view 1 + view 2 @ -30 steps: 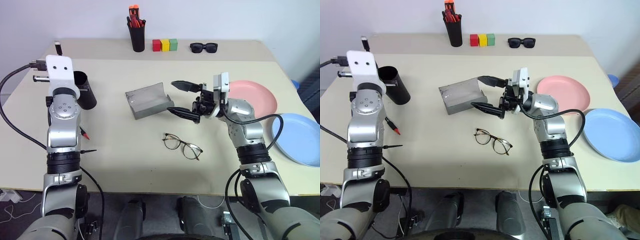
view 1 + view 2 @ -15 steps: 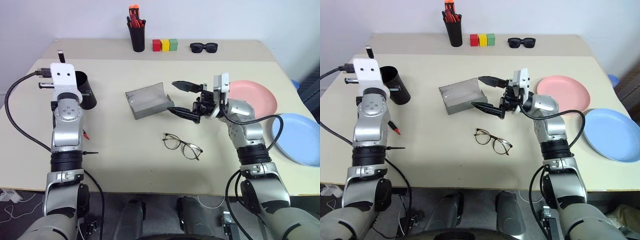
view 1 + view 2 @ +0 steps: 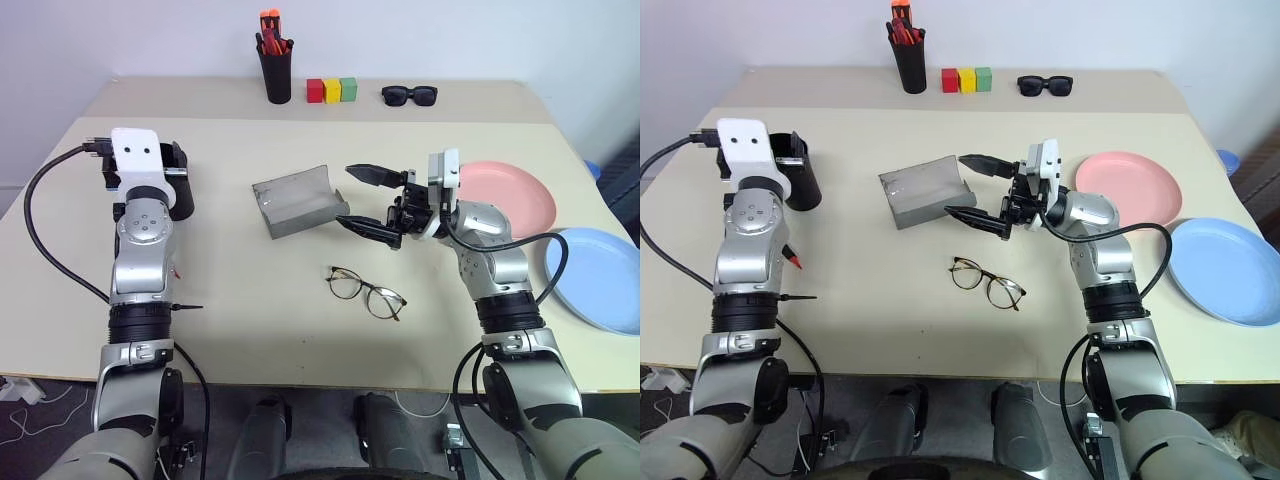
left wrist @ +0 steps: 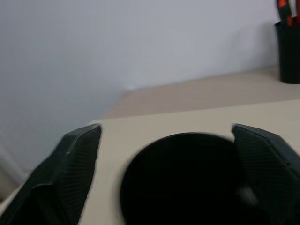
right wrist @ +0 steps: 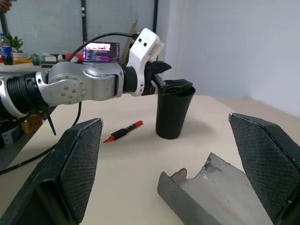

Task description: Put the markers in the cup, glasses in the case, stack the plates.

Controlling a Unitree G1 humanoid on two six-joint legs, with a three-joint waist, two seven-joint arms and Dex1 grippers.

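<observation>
Your left gripper (image 4: 166, 132) had been pressed together a second earlier, with the tip of a thin marker standing up above it. By this moment its fingers (image 4: 77, 159) had sprung wide apart, one on each side of the dark mouth of the cup (image 3: 802, 186). The hand had also eased down and in, right up to the cup's rim. You most likely let the white marker drop inside, though the cup's interior was too dark to confirm it. If so, half of the marker step was done. The red-capped marker (image 5: 123, 132) lay flat on the table (image 3: 250, 320), just beside your left forearm and near the cup's base, and was yours to fetch next with that freed hand. Your right gripper (image 3: 346, 196) had not stirred. Its claw was spread wide and empty, pointing across at the open end of the case (image 3: 297, 200) without touching it. The glasses (image 3: 366, 291) rested on the table just short of the case, folded and untouched. The pink plate (image 3: 510, 190) and the blue plate (image 3: 600, 275) sat side by side at your right, not yet stacked.
</observation>
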